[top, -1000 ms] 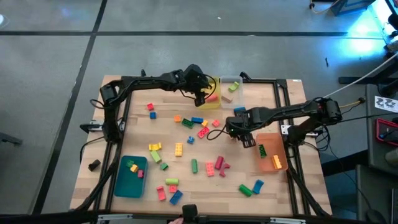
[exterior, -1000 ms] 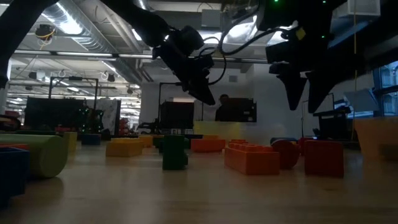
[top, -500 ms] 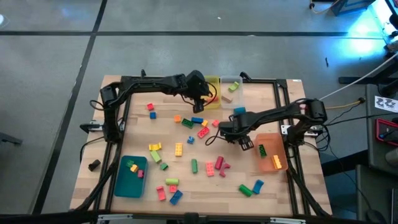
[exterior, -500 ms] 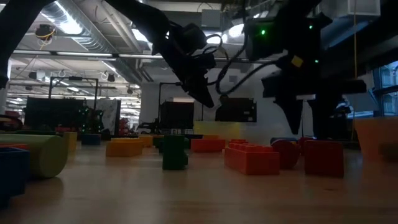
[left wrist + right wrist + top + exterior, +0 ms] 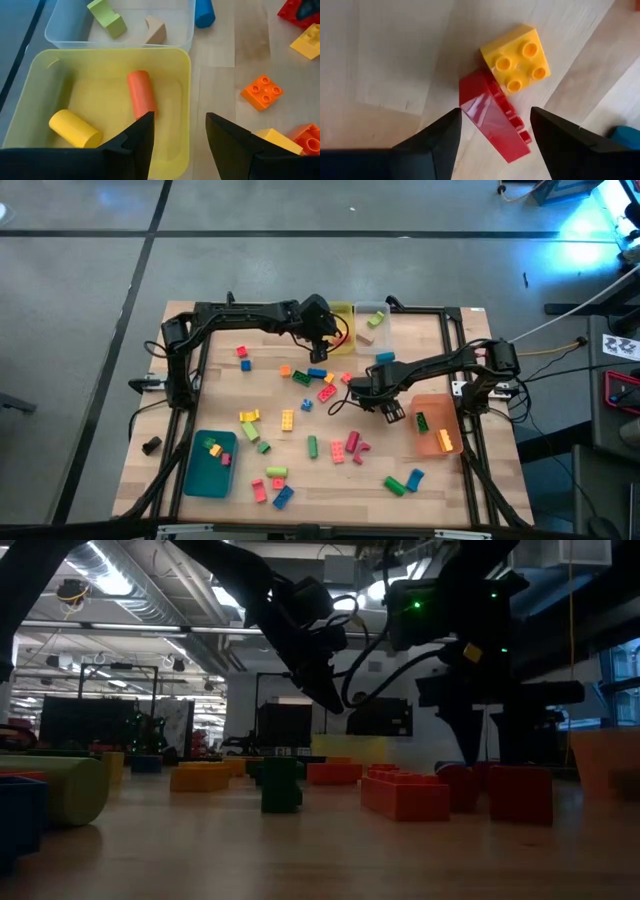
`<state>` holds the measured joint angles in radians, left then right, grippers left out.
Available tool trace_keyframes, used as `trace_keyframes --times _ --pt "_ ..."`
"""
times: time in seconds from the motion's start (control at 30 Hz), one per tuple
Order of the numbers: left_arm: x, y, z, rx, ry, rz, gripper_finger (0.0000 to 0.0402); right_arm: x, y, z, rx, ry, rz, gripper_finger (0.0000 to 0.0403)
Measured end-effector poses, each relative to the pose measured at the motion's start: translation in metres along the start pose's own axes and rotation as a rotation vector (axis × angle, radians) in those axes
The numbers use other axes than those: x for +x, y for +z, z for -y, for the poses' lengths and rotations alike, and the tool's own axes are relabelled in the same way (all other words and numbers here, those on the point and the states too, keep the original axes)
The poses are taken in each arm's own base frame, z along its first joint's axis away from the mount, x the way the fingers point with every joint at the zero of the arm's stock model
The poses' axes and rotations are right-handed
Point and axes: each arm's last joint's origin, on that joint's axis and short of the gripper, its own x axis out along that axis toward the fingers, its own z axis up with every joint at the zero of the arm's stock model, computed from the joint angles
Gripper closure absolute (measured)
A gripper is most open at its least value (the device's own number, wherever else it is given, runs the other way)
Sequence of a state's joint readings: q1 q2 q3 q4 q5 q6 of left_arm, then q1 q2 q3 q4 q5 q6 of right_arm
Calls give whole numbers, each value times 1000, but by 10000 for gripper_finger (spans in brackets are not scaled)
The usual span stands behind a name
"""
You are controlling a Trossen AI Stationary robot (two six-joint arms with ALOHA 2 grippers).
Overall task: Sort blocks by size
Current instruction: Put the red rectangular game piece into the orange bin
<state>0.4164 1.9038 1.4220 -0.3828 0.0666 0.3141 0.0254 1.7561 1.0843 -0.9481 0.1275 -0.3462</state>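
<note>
Several coloured blocks lie scattered on the wooden table (image 5: pixel 270 395). My right gripper (image 5: pixel 496 114) points straight down, low over the table's middle (image 5: pixel 352 387). It is open, with one finger on each side of a red sloped block (image 5: pixel 490 122) that lies against a yellow four-stud block (image 5: pixel 517 57). I see no touch. My left gripper (image 5: pixel 180 120) hangs open and empty over the near rim of the yellow bin (image 5: pixel 107 100), tilted down toward it (image 5: pixel 323 343). That bin holds an orange cylinder (image 5: pixel 141 92) and a yellow cylinder (image 5: pixel 74 129).
A clear bin (image 5: pixel 372 325) stands beside the yellow bin at the far edge. An orange bin (image 5: pixel 437 425) with blocks is at the right and a teal bin (image 5: pixel 210 465) at the near left. An orange four-stud block (image 5: pixel 261 91) and a blue cylinder (image 5: pixel 204 12) lie near the bins.
My right gripper has come down toward the table. It now stands around the red sloped block, still open. My left gripper has shifted only slightly by the yellow bin.
</note>
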Motion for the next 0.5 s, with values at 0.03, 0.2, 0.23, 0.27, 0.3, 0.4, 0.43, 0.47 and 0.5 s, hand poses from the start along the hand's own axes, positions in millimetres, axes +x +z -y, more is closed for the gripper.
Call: trace_keyframes --times 0.03,0.2,0.23,0.27,0.3,0.4,0.43,0.47,0.5 --pt "0 0 0 0 0 0 240 0 0 0 1 6 4 169" --pt "0 0 0 -5 -1 -2 240 0 0 0 1 8 5 205" --pt "0 0 0 -5 -1 -2 240 0 0 0 1 10 6 216" --pt "0 0 0 -4 -1 -3 240 0 0 0 1 12 7 228" --pt "0 0 0 -5 -1 -3 240 0 0 0 1 12 7 240" --pt "0 0 0 -12 -1 -3 240 0 0 0 1 12 8 281" --pt "0 0 0 -19 -1 -3 240 0 0 0 1 12 8 294" --pt "0 0 0 -21 -1 -3 240 0 1 0 1 11 9 306" --pt "0 0 0 -22 -1 -3 240 -1 1 0 1 10 10 317"
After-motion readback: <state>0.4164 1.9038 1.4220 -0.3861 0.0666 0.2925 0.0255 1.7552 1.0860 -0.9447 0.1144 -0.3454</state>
